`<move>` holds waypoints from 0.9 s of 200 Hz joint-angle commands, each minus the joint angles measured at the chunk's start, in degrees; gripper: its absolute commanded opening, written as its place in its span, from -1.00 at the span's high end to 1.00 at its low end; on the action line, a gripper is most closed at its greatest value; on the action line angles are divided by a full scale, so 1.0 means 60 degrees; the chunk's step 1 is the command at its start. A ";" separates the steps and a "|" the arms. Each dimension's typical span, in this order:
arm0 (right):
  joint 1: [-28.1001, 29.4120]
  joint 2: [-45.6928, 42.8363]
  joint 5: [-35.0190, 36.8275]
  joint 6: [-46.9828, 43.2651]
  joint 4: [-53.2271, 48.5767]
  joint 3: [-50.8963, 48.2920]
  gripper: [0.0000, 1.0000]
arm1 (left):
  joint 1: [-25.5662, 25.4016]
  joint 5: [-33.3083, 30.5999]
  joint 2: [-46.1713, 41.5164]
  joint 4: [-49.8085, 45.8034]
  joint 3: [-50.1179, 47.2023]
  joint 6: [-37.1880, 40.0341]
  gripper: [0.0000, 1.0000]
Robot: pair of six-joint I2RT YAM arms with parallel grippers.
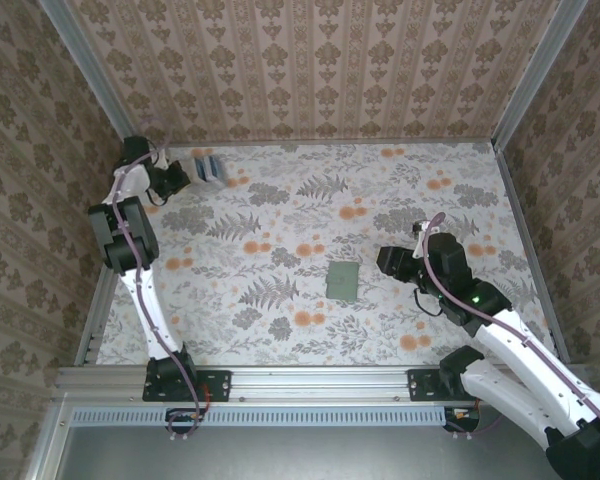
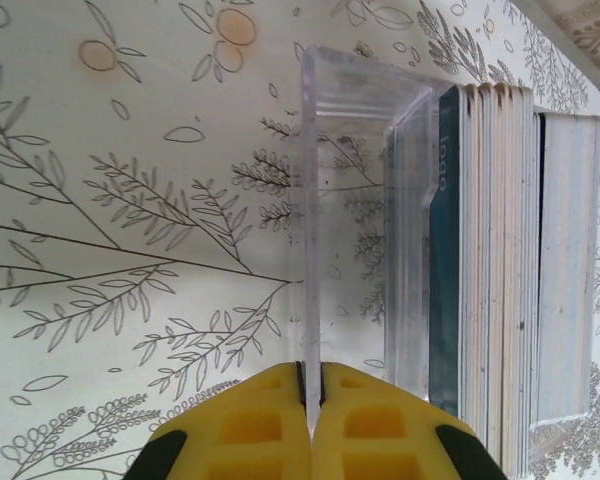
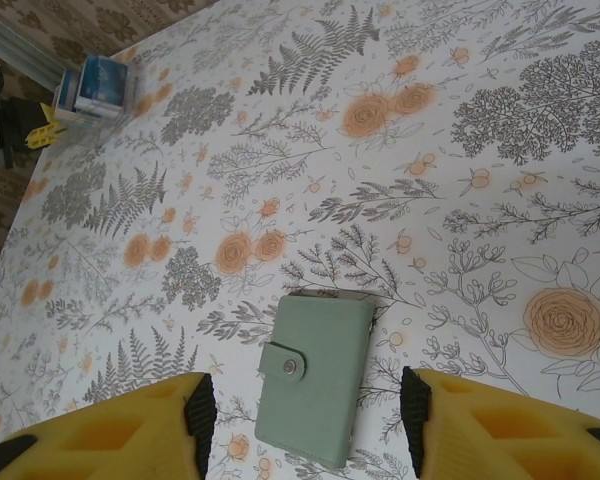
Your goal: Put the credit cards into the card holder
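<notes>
At far-left corner: left gripper (image 2: pixel 312 400) pinching clear stand (image 2: pixel 355 100), cards (image 2: pixel 490 250) inside.

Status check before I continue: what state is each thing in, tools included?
card holder: closed, snap fastened, lying flat.
credit cards: packed on edge in the clear stand.
clear stand: upright, one wall pinched by the left tool.
left tool: shut on the clear stand.
right tool: open, not touching the card holder.

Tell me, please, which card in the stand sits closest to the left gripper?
The dark teal card, at the end of the stack facing the left gripper, which pinches the clear stand; the others stand behind it.
</notes>
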 commanded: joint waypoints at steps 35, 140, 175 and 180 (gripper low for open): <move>-0.0055 0.0396 -0.0099 0.0101 0.0574 -0.0074 -0.13 | -0.1392 -0.0188 -0.0943 -0.0046 -0.0844 -0.0042 1.00; -0.0095 0.3536 -0.1015 0.0364 0.1273 0.0052 -0.21 | -0.5302 -0.1518 -0.1351 -0.0796 -0.1105 -0.1550 0.97; -0.0067 0.4482 -0.2043 0.0720 0.1788 -0.0212 -0.20 | -0.5975 -0.1183 -0.1343 -0.0089 -0.1501 -0.2394 0.66; -0.0067 0.4601 -0.2210 0.0721 0.1951 -0.0259 -0.20 | -0.6009 -0.1167 -0.1387 -0.0037 -0.1525 -0.2457 0.57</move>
